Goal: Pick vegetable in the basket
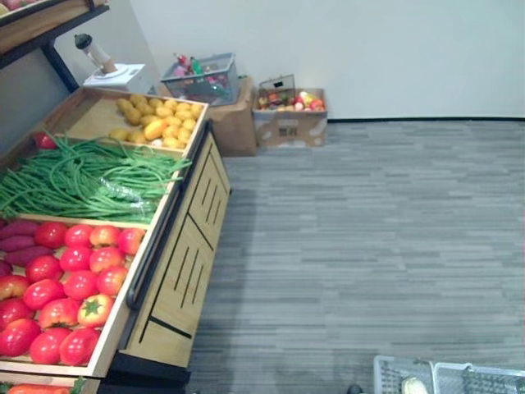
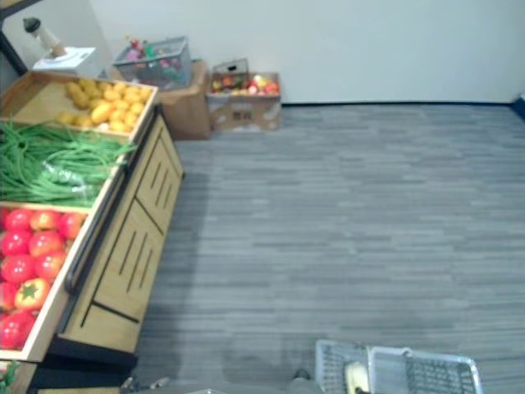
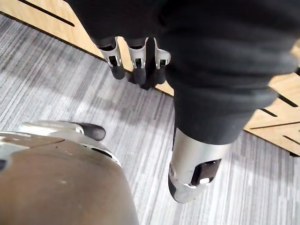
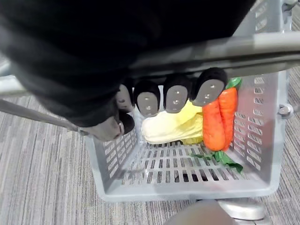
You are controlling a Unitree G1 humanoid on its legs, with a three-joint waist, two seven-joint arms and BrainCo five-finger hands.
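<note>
My right hand [image 4: 176, 96] is curled round the grey bar handle [image 4: 243, 47] of a grey plastic basket [image 4: 187, 180] that hangs just above the carpet. Inside the basket lie two orange carrots [image 4: 218, 122] with green tops and a pale yellow cabbage [image 4: 171, 126]. In the eye views the basket [image 2: 410, 371] sits at the bottom right, with the pale vegetable [image 2: 355, 377] showing in it. My left hand [image 3: 194, 164] hangs with relaxed fingers [image 3: 136, 58] beside the wooden stand's front panel [image 3: 281, 103] and holds nothing.
A wooden produce stand [image 1: 193, 271] stands on the left with red tomatoes [image 1: 66, 279], green beans [image 1: 90, 176], yellow potatoes [image 1: 156, 119] and purple sweet potatoes [image 1: 20, 238]. Cardboard boxes [image 1: 291, 123] and a wire crate [image 1: 201, 78] stand by the far wall. Grey carpet [image 1: 369, 230] spreads to the right.
</note>
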